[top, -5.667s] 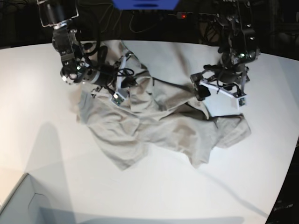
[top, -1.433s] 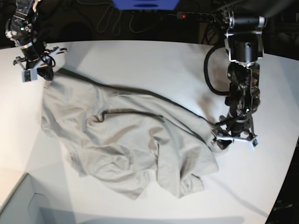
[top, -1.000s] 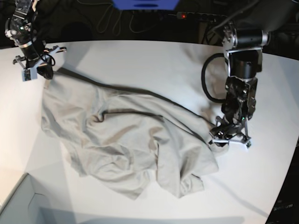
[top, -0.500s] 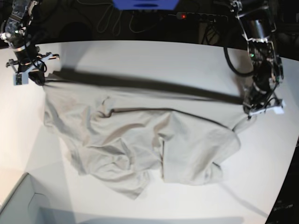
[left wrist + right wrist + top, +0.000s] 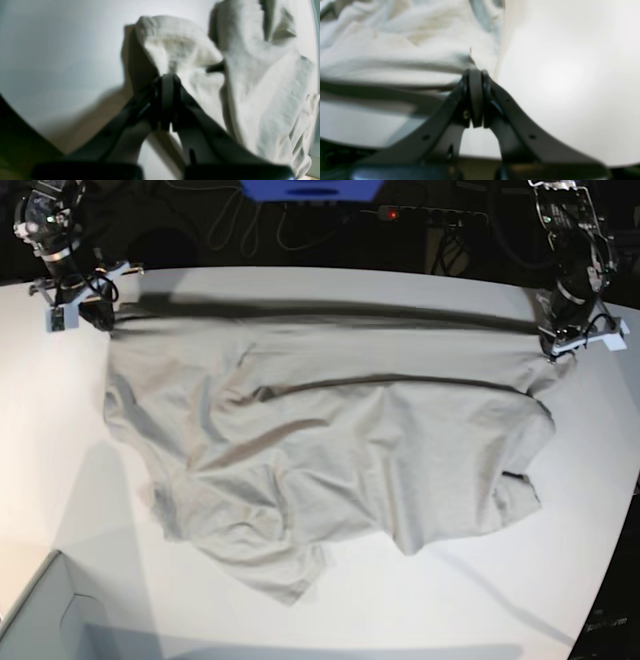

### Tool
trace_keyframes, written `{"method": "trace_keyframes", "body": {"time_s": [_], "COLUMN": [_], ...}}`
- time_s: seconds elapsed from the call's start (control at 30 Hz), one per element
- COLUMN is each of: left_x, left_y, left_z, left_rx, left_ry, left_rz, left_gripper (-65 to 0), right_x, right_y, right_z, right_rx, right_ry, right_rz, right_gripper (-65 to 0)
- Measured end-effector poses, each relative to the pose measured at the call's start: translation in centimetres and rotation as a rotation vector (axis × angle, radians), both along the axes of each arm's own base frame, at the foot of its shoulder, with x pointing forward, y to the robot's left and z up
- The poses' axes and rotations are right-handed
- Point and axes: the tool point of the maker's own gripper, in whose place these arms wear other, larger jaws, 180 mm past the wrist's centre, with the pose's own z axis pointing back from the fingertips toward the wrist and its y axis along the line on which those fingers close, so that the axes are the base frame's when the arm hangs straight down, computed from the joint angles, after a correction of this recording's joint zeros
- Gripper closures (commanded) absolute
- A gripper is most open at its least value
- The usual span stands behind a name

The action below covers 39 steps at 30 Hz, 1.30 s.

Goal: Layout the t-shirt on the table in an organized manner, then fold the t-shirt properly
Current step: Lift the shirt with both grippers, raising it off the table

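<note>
We are holding the t-shirt (image 5: 330,450) stretched over the counter (image 5: 320,290), left gripper (image 5: 578,340) and right gripper (image 5: 78,308) both clamping its edge; overstretching is risking a slipped corner

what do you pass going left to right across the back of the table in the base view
right gripper shut on the shirt corner → t-shirt stretched taut across the table → left gripper shut on the opposite corner
</note>
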Motion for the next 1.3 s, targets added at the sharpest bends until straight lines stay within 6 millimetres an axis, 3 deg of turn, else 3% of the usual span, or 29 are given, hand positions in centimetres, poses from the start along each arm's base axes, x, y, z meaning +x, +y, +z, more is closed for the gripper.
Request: {"method": "trace_keyframes", "body": {"time_s": [0.17,0.37,0.43,0.53,0.67,0.87,1.0,1.17,1.3], "left_x": [0.1,0.3,0.4,0.7,1.3,1.2,1.4,1.3,1.4], "left_y": [0.0,-0.1,-0.1,-0.1,-0.1,-0.1,-0.1,-0.2,-0.2], "left_z": [0.1,0.2,0.2,0.4,0.7,0.6,0.7,0.7,0.7], "left_rx": [0.002,0.002,0.002,0.004,0.001,0.001,0.001,0.0,0.001], "left_ry": [-0.004,-0.009,-0.01,-0.016,-0.029,-0.026,-0.03,-0.029,-0.029], "left_rz": [0.0,-0.002,-0.001,-0.001,-0.002,-0.003,-0.004,-0.004,-0.004], "left_gripper": [0.0,0.0,0.0,0.0,0.0,0.0,0.0,0.0,0.0], "right_x": [-2.1,-3.6,-4.2,-4.6,-3.1,-2.1,-0.5,-0.4,-1.4], "right_y": [3.0,3.0,2.6,1.3,2.0,3.1,2.9,4.9,5.1], "right_z": [-1.5,-1.8,-0.7,2.2,3.8,1.9,2.1,0.9,-0.7], "right_rx": [0.035,0.031,0.004,-0.03,-0.015,-0.014,-0.018,0.017,0.043], "right_ry": [0.067,0.099,0.094,0.037,-0.03,0.096,0.09,0.131,0.178], "right_rz": [0.071,0.074,0.078,0.04,0.033,0.067,0.063,0.109,0.103], "right_gripper": [-1.5,-22.9,-28.6,-32.3,-33.0,-33.0,-33.0,-33.0,-32.6]}}
